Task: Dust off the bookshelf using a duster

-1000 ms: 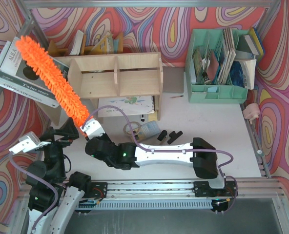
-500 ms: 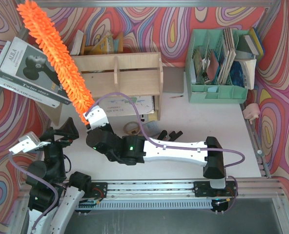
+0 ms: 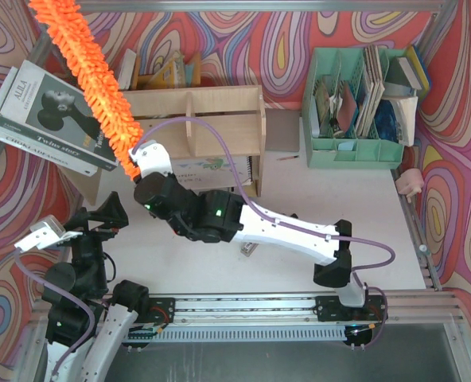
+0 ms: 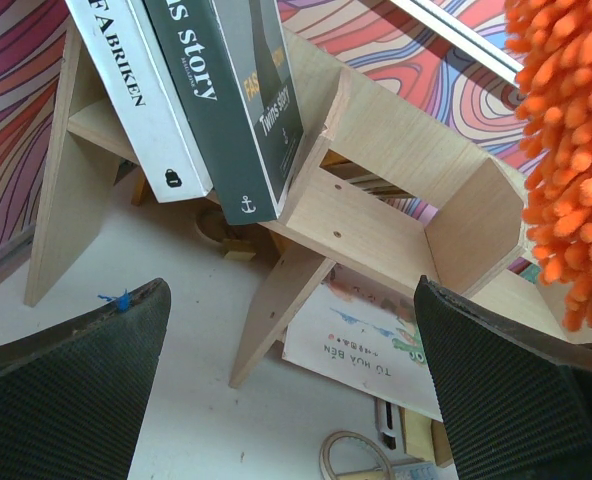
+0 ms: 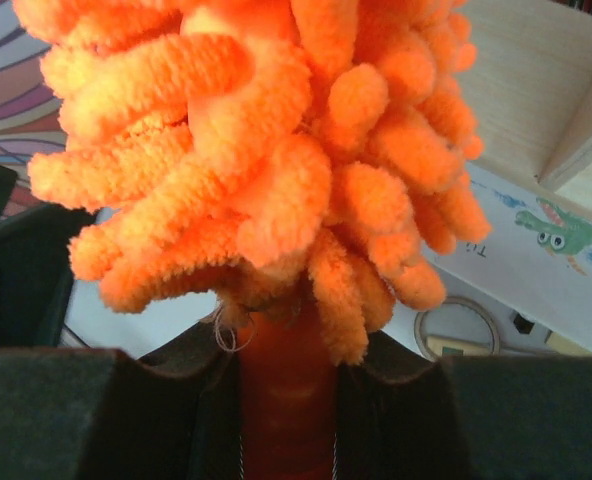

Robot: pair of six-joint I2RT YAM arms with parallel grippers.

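Right gripper (image 5: 288,400) tight around duster (image 5: 266,150) handle, left gripper (image 4: 291,370) wide open

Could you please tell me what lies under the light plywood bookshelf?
A white illustrated booklet lies flat beneath the light plywood bookshelf; from above, the right arm covers its near edge.

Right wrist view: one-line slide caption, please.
Orange duster clamped by its handle in the shut right end effector, fluffy head filling the frame, plywood bookshelf upper right.
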